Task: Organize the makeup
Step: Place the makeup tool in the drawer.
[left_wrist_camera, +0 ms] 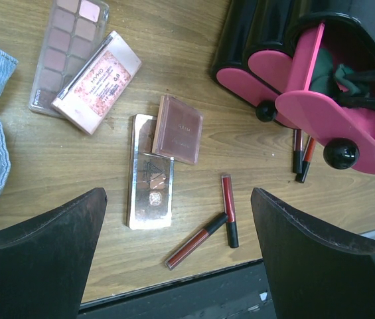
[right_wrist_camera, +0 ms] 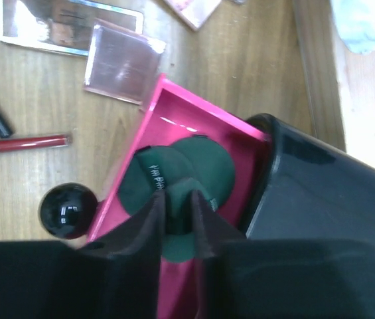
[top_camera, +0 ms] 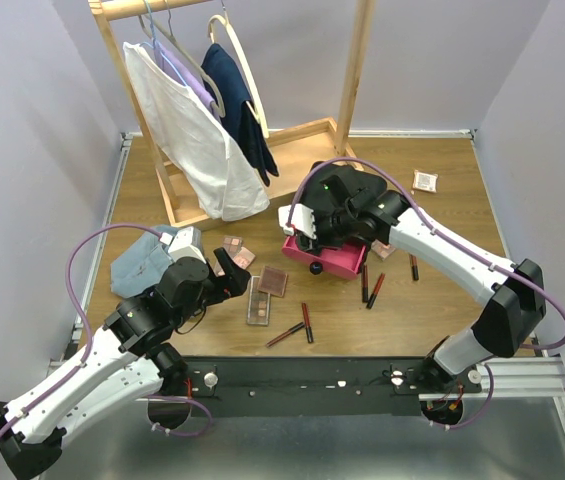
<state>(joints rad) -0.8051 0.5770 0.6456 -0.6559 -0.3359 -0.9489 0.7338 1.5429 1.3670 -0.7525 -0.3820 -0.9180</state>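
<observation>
big wooden clothes rack [top_camera: 262,140] takes the upper left of the top view. the black box [right_wrist_camera: 306,193] sits mid-frame with a pink drawer [top_camera: 327,258] pulled out. light blue cloth [top_camera: 142,265] is left of centre. right gripper [right_wrist_camera: 178,203] is down in the drawer, fingers pinched on a dark green powder puff. left gripper [left_wrist_camera: 179,212] hangs with fingers wide apart, holding nothing, over the eyeshadow palettes [left_wrist_camera: 150,169] and lip tubes [left_wrist_camera: 229,209] on the table [top_camera: 442,310]. one small blush case [top_camera: 424,181] lies alone in the upper right.
</observation>
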